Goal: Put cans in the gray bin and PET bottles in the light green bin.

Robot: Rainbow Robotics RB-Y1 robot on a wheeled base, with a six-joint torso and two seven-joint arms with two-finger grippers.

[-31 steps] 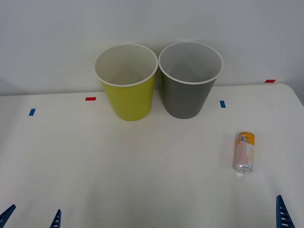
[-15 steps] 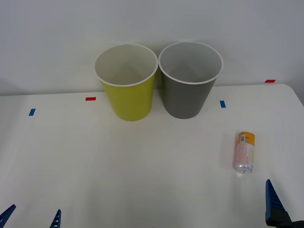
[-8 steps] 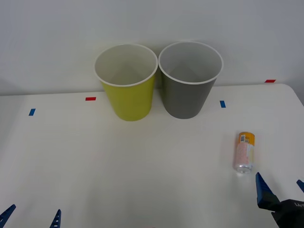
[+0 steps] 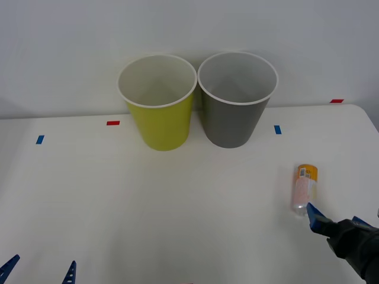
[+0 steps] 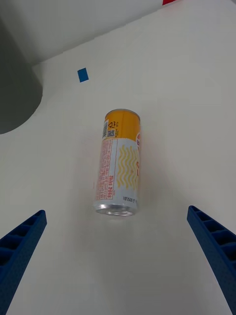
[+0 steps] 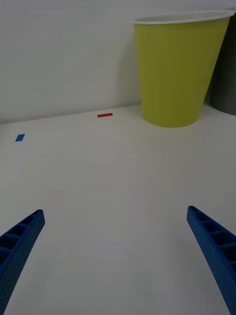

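Note:
A slim can (image 4: 304,188), pale pink with an orange band at its far end, lies on its side on the white table at the right, silver top toward me. My right gripper (image 4: 334,214) is open just short of that silver top. In the right wrist view the can (image 5: 119,162) lies lengthwise ahead of the gripper (image 5: 116,219), with a blue finger out to each side. The gray bin (image 4: 228,124) and the light green bin (image 4: 161,124) stand side by side at the back. My left gripper (image 4: 42,261) rests open at the near left edge.
Small tape marks lie on the table: blue (image 4: 277,129) near the gray bin, red (image 4: 112,123) and blue (image 4: 39,139) at the left, red (image 4: 336,101) at the back right. The left wrist view faces the light green bin (image 6: 174,74).
My right gripper has come forward from the near right corner up to the can's silver end. The can, both bins and the left gripper have not moved.

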